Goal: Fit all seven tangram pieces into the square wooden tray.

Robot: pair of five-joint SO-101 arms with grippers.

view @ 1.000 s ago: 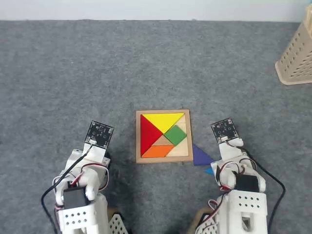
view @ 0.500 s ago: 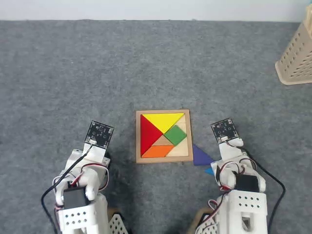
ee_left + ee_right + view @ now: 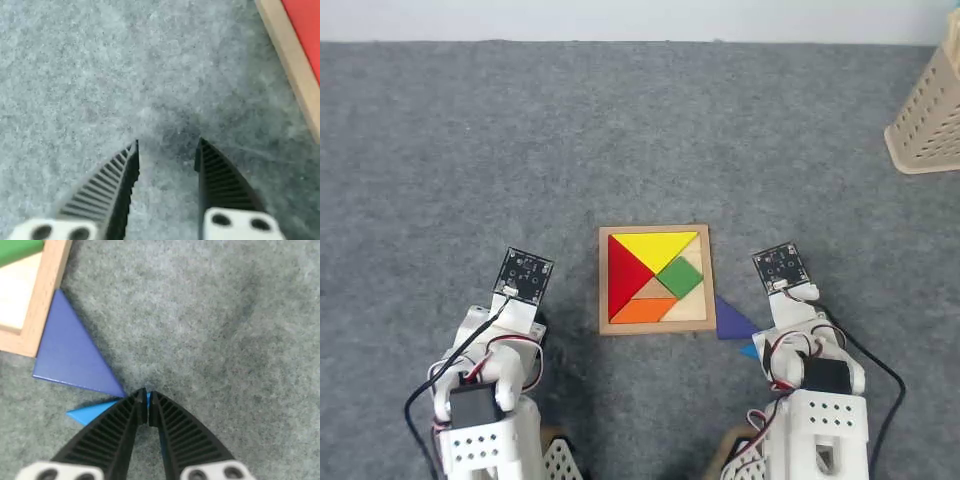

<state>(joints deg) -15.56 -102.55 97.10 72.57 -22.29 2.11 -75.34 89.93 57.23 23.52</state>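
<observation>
Holding right gripper (image 3: 146,392) closed over light blue piece (image 3: 87,413), four o'clock from wooden tray (image 3: 603,280); likely needing opening, then pinching opposite edges squarely. Holding left gripper (image 3: 168,145) open.

The tray (image 3: 654,328), with pieces (image 3: 655,250) seated inside, is flanked by the left arm (image 3: 495,350) and right arm (image 3: 805,350). Two triangles are left outside: the larger triangle (image 3: 730,321) (image 3: 70,360) against the tray's right rim, the smaller triangle (image 3: 750,350) (image 3: 92,412) nearer the robot, partly under the right gripper (image 3: 146,392). A basket (image 3: 928,115) is set far right, behind.
</observation>
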